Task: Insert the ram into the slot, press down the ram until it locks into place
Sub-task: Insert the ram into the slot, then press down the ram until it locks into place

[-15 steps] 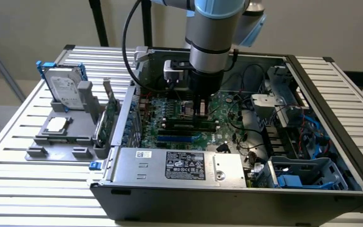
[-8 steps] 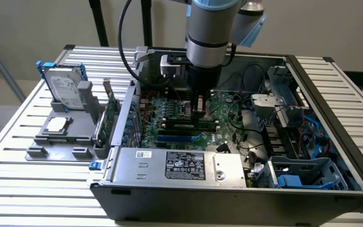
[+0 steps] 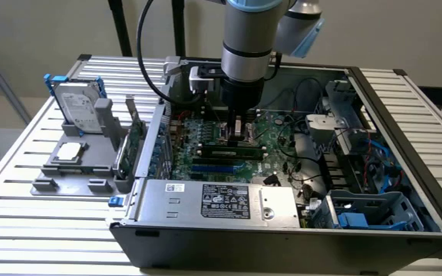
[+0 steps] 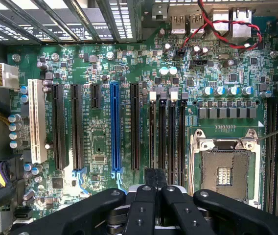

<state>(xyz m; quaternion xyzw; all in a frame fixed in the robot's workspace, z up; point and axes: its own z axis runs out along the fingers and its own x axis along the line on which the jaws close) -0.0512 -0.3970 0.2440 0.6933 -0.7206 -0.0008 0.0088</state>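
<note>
My gripper (image 3: 240, 138) reaches down into the open computer case and is shut on nothing; the ram (image 3: 230, 152), a thin green stick with dark chips, runs crosswise beside the fingers. In the wrist view the black fingers (image 4: 141, 208) are closed with nothing between them. Just beyond them lie several parallel black memory sockets with pale end latches. The ram appears to sit in a socket on the motherboard (image 4: 100, 147).
A long blue connector (image 4: 114, 127) and black card slots sit beside the sockets, with the CPU socket (image 4: 224, 171) on the other side. Red and black cables (image 4: 227, 29) loop near the rear ports. A silver power supply (image 3: 213, 201) and a grey fixture (image 3: 71, 167) holding a hard drive (image 3: 79, 109) stand nearby.
</note>
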